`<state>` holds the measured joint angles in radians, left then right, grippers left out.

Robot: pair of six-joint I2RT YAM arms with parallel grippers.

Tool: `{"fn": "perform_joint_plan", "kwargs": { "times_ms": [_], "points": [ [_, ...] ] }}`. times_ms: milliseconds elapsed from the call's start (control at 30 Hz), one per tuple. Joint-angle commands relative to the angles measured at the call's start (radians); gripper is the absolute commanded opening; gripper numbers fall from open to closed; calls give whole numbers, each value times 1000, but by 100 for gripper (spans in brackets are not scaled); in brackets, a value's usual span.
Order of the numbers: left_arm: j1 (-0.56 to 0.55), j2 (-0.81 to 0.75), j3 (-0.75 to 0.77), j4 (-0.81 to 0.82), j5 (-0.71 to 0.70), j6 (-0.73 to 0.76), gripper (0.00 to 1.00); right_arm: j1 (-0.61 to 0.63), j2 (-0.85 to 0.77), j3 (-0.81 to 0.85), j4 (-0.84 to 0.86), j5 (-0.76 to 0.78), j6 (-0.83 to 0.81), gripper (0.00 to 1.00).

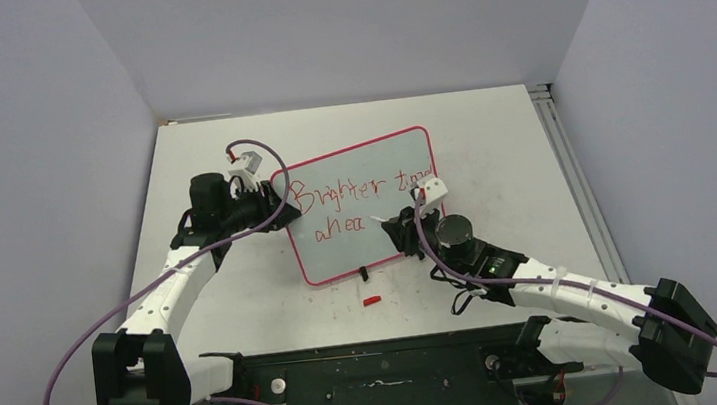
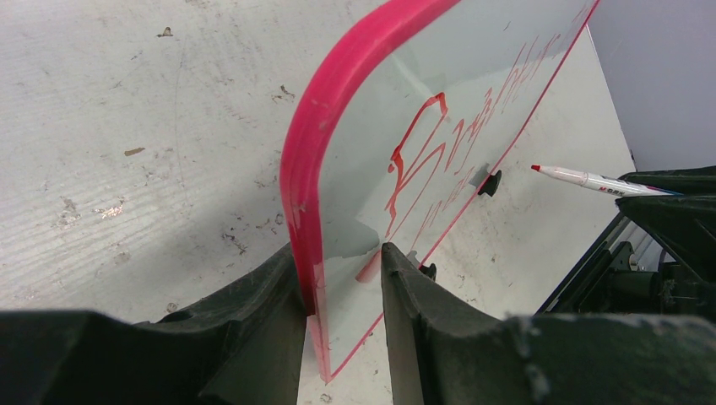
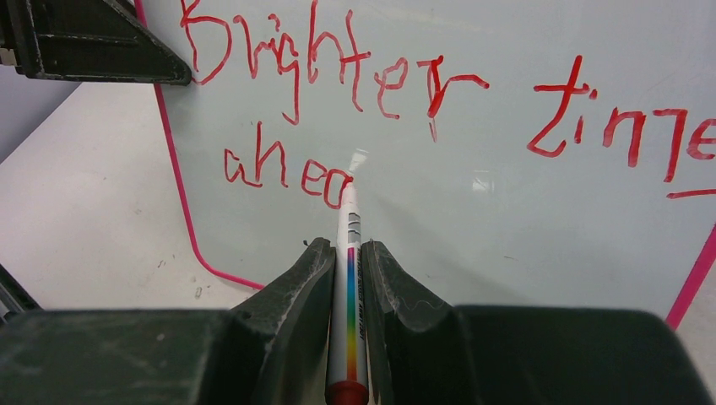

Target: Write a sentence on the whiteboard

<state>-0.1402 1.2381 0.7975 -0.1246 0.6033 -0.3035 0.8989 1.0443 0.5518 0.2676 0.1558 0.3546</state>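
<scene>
The whiteboard (image 1: 369,247), white with a pink-red frame, stands tilted mid-table. The sentence (image 1: 353,191) in red reads "Brighter time" with "ahea" below. My left gripper (image 1: 280,211) clasps the board's left edge; in the left wrist view its jaws (image 2: 338,251) straddle the pink frame (image 2: 338,84). My right gripper (image 1: 393,229) is shut on a white marker (image 3: 349,211) with a rainbow stripe. The marker's tip is held off the board (image 3: 507,219), near the end of "ahea" (image 3: 287,169). The marker also shows in the left wrist view (image 2: 591,179).
A small red marker cap (image 1: 373,300) lies on the table just in front of the board. A black foot (image 1: 365,274) props the board's near edge. Grey walls enclose the table on three sides. A metal rail (image 1: 572,170) runs along the right edge.
</scene>
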Motion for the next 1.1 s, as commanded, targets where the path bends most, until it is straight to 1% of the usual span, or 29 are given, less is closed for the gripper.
{"fn": "perform_joint_plan", "kwargs": {
  "times_ms": [0, 400, 800, 1067],
  "points": [
    [2, -21, 40, 32, 39, 6, 34, -22, 8, 42, 56, -62, -2, 5],
    [2, -25, 40, 30, 41, 4, 34, -37, 101, 65, 130, -60, 11, 5],
    [3, -19, 42, 25, 37, 7, 34, -74, 98, 23, 153, -118, 17, 5],
    [2, -18, 42, 25, 35, 9, 34, -95, 106, 9, 165, -119, 26, 5]
  ]
}}
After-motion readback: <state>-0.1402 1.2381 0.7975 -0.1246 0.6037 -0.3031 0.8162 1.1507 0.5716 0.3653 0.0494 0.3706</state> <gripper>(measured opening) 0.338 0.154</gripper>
